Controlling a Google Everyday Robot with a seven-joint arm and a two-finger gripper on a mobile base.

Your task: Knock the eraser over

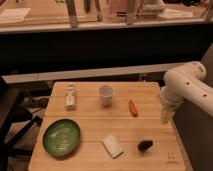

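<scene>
Six items are laid out on the wooden worktop (90, 126). The eraser (70, 97) is stood upright at 10 o'clock, near the left edge. A white cup (105, 94) is placed at 12, a carrot (132, 107) at 2, a green plate (61, 136) at 8, a flat white block (112, 146) at 6, a small black object (145, 145) at 5. The pincer (165, 117) is hung at 3 o'clock by the right edge, well apart from the eraser; its state cannot be told.
</scene>
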